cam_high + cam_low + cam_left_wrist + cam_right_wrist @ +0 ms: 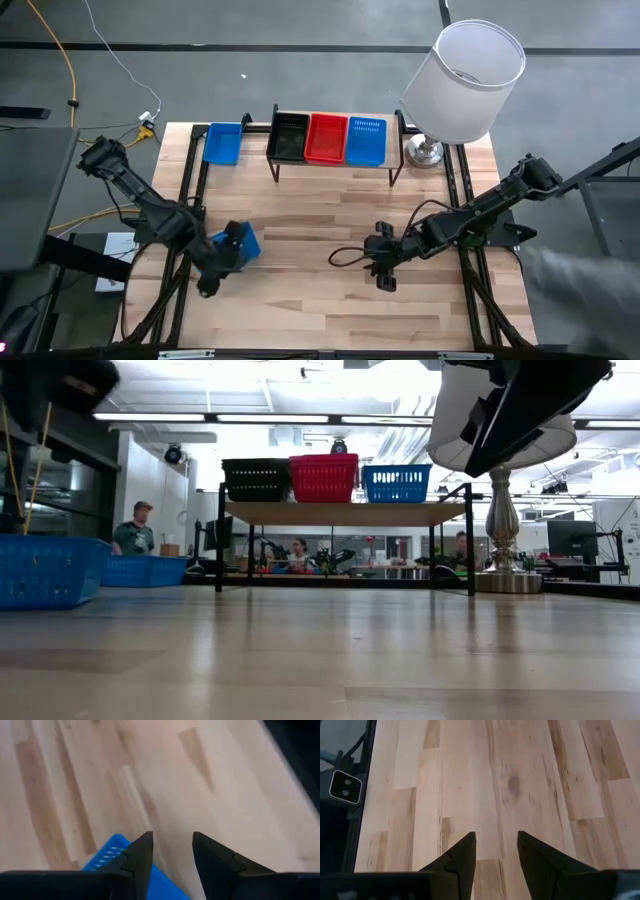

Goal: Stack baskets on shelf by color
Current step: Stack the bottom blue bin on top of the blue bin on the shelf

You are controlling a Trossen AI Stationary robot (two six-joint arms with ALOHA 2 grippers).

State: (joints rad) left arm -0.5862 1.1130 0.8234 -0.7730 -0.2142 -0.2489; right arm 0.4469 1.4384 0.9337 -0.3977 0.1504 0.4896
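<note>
The shelf [330,163] stands at the table's far edge, and on its top sit a black basket [289,137], a red one [326,138] and a blue one [366,140] side by side, touching, filling it but for a bare strip at the right end. A lamp [462,82] stands just beside the shelf's right end, its shade overhanging that corner. Left of the shelf a second blue basket [223,143] lies flat on the table [330,280], near the far-left corner. A third blue basket [238,244] sits near the left edge, under the left gripper [222,262]. That gripper's fingers are parted with one finger [140,860] over the basket's rim, but they clamp nothing. The right gripper [383,262] hovers over bare wood right of centre, fingers parted and empty. Between the two arms — and from there up to the shelf's legs — the wood lies open.
</note>
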